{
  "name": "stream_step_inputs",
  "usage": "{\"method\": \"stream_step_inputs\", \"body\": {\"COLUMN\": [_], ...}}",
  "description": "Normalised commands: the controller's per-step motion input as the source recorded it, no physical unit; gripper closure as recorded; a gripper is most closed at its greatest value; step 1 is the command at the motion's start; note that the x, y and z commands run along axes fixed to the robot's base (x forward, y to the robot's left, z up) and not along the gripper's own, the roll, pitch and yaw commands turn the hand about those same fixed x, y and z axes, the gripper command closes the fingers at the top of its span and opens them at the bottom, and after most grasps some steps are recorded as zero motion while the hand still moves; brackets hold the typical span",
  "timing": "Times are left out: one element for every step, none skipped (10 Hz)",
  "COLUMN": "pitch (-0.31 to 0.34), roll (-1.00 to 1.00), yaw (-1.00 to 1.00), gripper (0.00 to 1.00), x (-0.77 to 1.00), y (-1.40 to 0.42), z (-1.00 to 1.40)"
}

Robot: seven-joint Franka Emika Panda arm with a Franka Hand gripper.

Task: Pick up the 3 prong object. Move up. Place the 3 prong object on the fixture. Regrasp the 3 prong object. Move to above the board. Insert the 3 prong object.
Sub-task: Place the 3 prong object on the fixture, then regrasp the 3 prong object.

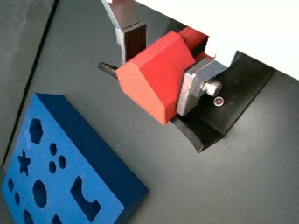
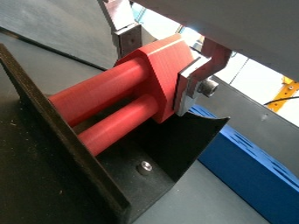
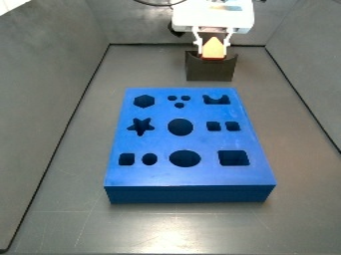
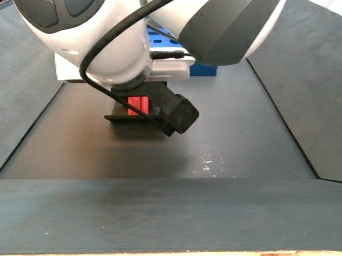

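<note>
1. Wrist views both show the gripper [image 1: 163,66] pinching the red block [image 1: 156,77]: one silver finger [image 1: 197,85] lies flat against one side face and the second finger [image 1: 126,37] against the opposite face.
2. Long red prongs [image 2: 100,109] show in a wrist view, reaching down into the dark fixture [image 2: 176,153].
3. Side view: the gripper [image 3: 212,42] hangs over the fixture [image 3: 210,68], which stands on the floor at 12 o'clock from the blue board [image 3: 186,141], just apart from it.
4. Side view: the red block [image 4: 136,105] sits on the fixture [image 4: 131,121], partly hidden by the arm.
</note>
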Motion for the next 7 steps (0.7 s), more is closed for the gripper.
{"method": "stream_step_inputs", "body": {"pitch": [-0.025, -0.025, 0.000, 0.005, 0.008, 0.022, 0.028], "roll": [-0.12, -0.12, 0.00, -0.07, -0.07, -0.04, -0.01], "yaw": [-0.11, -0.10, 0.00, 0.00, 0.01, 0.02, 0.02], "gripper": [1.00, 1.00, 0.00, 0.00, 0.00, 0.00, 0.00], "x": [0.09, 0.09, 0.00, 0.00, -0.01, -0.02, -0.03], "y": [0.09, 0.09, 0.00, 0.00, 0.00, 0.01, 0.01], "z": [-0.38, -0.38, 0.00, 1.00, 1.00, 1.00, 1.00]}}
